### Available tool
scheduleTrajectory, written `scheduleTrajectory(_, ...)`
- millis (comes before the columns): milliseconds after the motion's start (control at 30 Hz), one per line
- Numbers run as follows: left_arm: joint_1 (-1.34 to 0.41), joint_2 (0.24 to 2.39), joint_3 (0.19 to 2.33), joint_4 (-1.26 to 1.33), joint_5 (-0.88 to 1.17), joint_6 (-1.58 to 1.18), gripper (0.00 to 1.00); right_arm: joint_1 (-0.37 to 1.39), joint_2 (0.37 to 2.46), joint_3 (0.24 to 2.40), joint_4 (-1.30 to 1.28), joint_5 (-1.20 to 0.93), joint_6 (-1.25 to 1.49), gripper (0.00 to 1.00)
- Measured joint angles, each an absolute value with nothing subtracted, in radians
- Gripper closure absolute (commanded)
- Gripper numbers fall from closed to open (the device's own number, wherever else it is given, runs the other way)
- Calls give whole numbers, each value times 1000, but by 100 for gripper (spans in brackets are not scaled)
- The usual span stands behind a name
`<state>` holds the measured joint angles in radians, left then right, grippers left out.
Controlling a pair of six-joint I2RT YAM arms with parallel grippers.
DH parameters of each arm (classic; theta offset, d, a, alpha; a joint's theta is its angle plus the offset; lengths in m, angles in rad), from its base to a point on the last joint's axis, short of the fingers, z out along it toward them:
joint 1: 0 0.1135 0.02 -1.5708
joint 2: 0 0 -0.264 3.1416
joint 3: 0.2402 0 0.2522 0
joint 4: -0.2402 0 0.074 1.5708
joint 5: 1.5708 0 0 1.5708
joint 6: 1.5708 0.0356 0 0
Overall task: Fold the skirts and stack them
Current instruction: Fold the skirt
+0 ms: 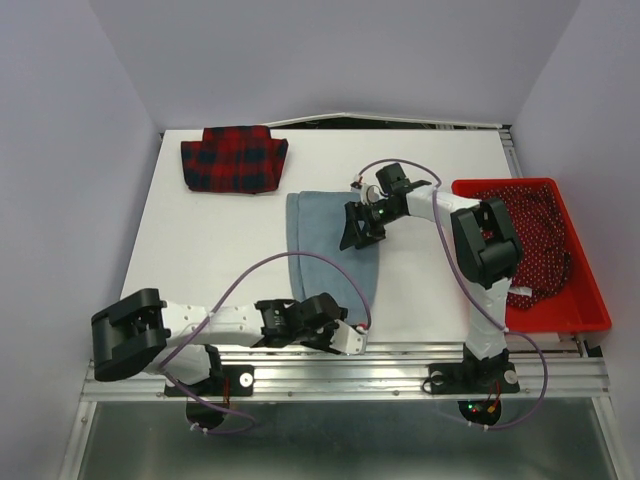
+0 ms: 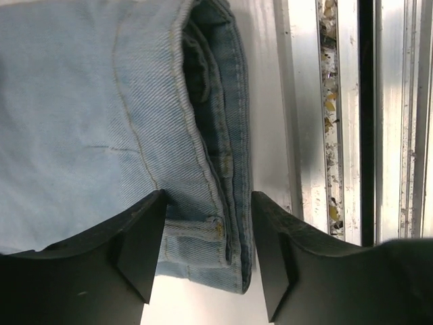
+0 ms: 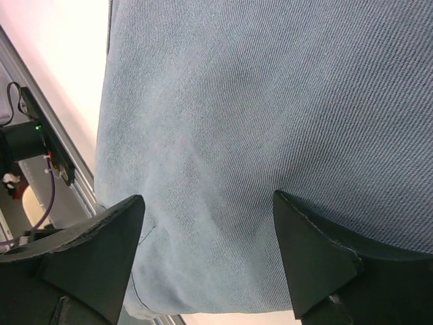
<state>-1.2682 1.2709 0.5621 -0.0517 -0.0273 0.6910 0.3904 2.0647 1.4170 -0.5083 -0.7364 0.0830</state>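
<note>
From above, the white table (image 1: 215,250) carries two skirts. The red-and-navy plaid skirt (image 1: 232,160) lies folded at the far left corner. The blue-grey denim skirt (image 1: 325,255) is spread out flat mid-table, nearly touching the plaid one at a corner and reaching down to the near edge. The left gripper (image 1: 335,330) sits low at the denim's near end, and the right gripper (image 1: 355,232) hangs over its far half. A red basket (image 1: 590,310) stands at the right edge of the table with a red dotted cloth (image 1: 535,225) in it.

In the left wrist view, the left gripper (image 2: 208,196) is released. Its two black fingers (image 2: 139,250) stand apart on either side of the denim skirt's (image 2: 81,115) thick stitched edge, which runs between them unpinched and lying flat. A metal rail (image 2: 335,135) runs just beside that edge.

In the right wrist view, the right gripper (image 3: 208,198) is also released, its fingers (image 3: 318,250) spread wide above smooth denim (image 3: 270,101) and holding nothing. The skirt's edge and the table rail show at the left.
</note>
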Motion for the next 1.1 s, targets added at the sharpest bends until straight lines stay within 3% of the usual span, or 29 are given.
scheduleTrajectory(200,-1277,1327,546,-7,-38,718,40,390,2072,1425,-510,-744,83,18)
scheduleTrajectory(267,-1278,1346,546,26,-48,725,52,390,2075,1427,-511,-746,83,18)
scheduleTrajectory(467,-1283,1406,571,68,-77,733,100,389,2080,1432,-513,-756,76,19)
scheduleTrajectory(800,-1275,1345,755,-242,84,654,100,398,2073,1467,-578,-742,34,17)
scheduleTrajectory(867,-1275,1328,795,-294,135,629,100,404,2073,1535,-593,-694,21,25)
scheduleTrajectory(933,-1277,1309,823,-344,192,603,100,402,2073,1604,-593,-658,15,38)
scheduleTrajectory(1100,-1282,1298,844,-428,282,576,100,388,2117,1801,-564,-595,9,54)
